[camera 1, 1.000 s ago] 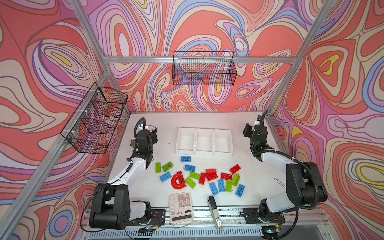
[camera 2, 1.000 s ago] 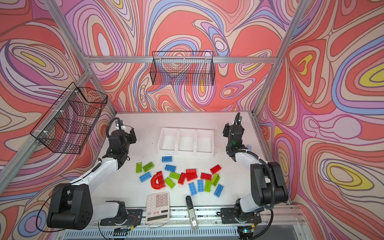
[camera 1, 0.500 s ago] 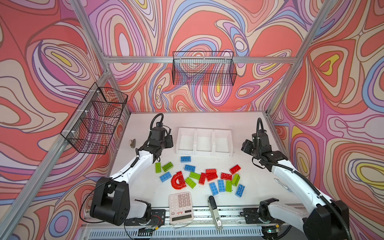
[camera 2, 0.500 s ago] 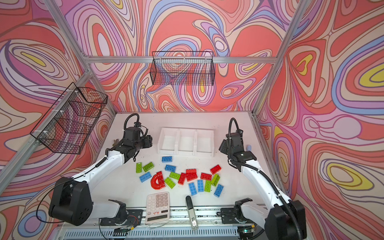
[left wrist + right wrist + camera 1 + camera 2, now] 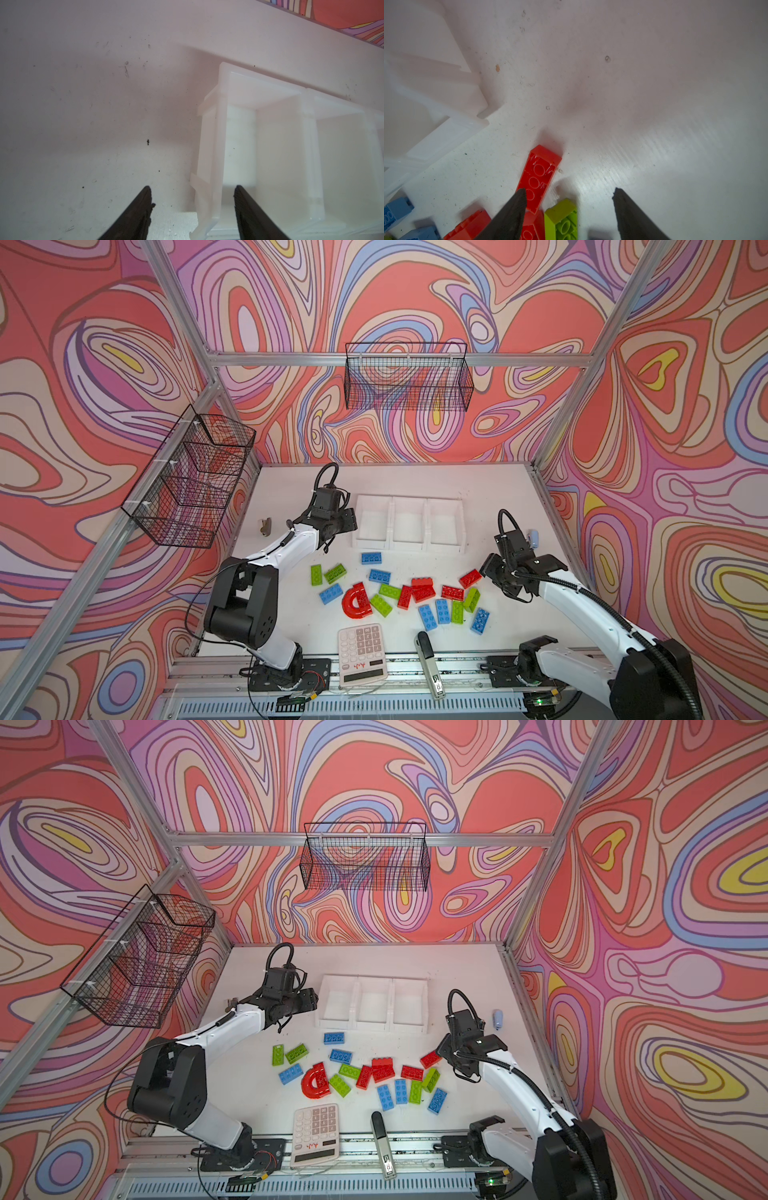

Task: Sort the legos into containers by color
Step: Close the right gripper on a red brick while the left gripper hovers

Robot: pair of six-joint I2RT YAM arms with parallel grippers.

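Both grippers hang released and empty. My right gripper (image 5: pixel 569 190) sits off-centre over the red brick (image 5: pixel 539 176) at the legos' (image 5: pixel 388 591) 2 o'clock edge. Closing here could clip it, or shove the green brick (image 5: pixel 562 218) crowding its 6. The left gripper (image 5: pixel 192 187) hovers at the empty containers' (image 5: pixel 409 499) 9 o'clock wall. The calculator (image 5: pixel 361 651) and stapler (image 5: pixel 428 659) lie beyond, at 6.

In a top view the legos (image 5: pixel 422 592) lie scattered across the table's (image 5: pixel 415 481) front half, with the containers (image 5: pixel 409 540) behind them. The left gripper (image 5: pixel 351 520) hovers just beside the containers' left end. The right gripper (image 5: pixel 486 570) is close to a red brick (image 5: pixel 470 578). A calculator (image 5: pixel 363 651) and a stapler (image 5: pixel 428 659) sit at the front edge.
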